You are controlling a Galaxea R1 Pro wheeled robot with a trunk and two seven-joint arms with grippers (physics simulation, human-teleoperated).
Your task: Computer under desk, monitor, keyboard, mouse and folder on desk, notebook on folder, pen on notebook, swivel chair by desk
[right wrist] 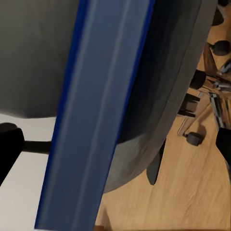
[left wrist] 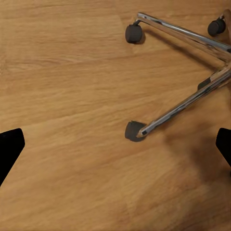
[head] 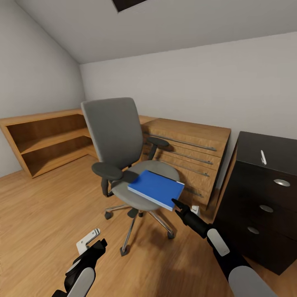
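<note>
**Right gripper at the folder's edge**

Your right gripper sits at the near edge of the folder, its fingers spread wide either side of that edge in the right wrist view, clamping nothing. The folder lies flat on the seat of the swivel chair, overhanging the seat's front toward the gripper. Just to the right of your gripper stands the desk with its drawer unit; the pen lies on its top. Beyond the chair, a wooden chest of drawers stands against the wall. Your left gripper hangs low and open over bare wooden floor, near the chair's chrome base.
</note>
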